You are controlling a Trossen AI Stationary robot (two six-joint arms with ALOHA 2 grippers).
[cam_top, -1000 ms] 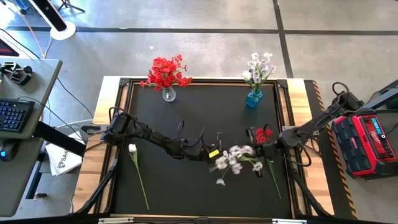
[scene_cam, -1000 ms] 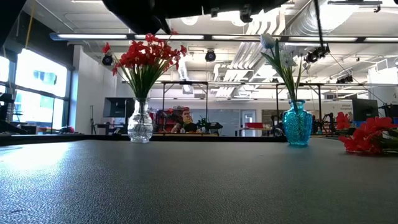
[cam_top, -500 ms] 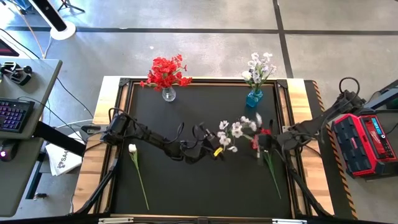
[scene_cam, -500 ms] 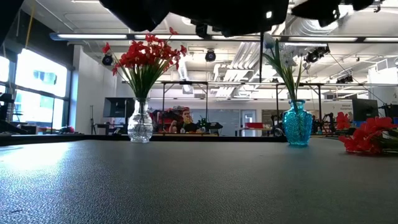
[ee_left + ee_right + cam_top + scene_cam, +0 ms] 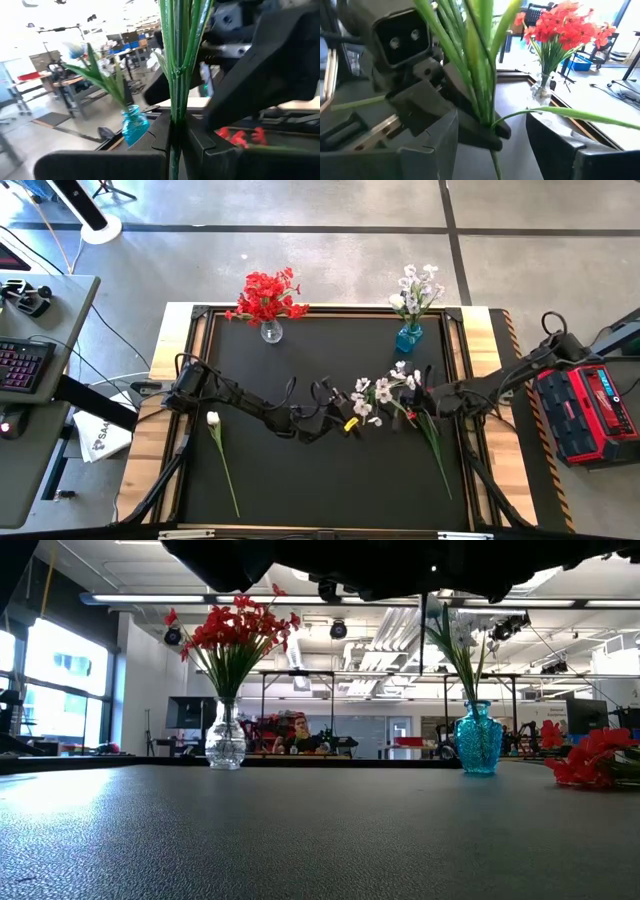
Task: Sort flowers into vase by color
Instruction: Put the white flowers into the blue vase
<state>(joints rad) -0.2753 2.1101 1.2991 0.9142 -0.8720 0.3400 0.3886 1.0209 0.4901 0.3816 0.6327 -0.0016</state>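
Note:
My left gripper (image 5: 350, 418) is at the table's middle, shut on a white flower spray (image 5: 385, 388) with green stems (image 5: 176, 60), held above the table. My right gripper (image 5: 407, 404) is just to its right, open, with a finger (image 5: 427, 145) on either side of the same stems and not touching them. A red flower (image 5: 592, 760) lies on the table under the right arm. A single white flower (image 5: 213, 420) lies flat on the table's left. Red flowers (image 5: 265, 293) stand in a clear vase (image 5: 271, 332) and white flowers (image 5: 415, 285) stand in a blue vase (image 5: 408, 337). My left gripper pinches the spray's bundled green stems (image 5: 175, 117) between its two fingers (image 5: 470, 122), low on the stems, with a short stem end below the hold. The fingers come level from the table's left and lie across the stems. The spray is lifted clear, blossoms up.
Both vases stand at the table's far edge, the clear one left and the blue one right. A long green stem (image 5: 437, 452) lies on the table near the right side. The table has a raised frame (image 5: 200, 315). A red case (image 5: 590, 405) sits beyond the right edge.
My left gripper has turned and raised the white spray, whose blossoms have swung from the near side toward the far edge and now stand above the table. My right gripper has left the red flower and moved toward the left gripper, around the spray's stems.

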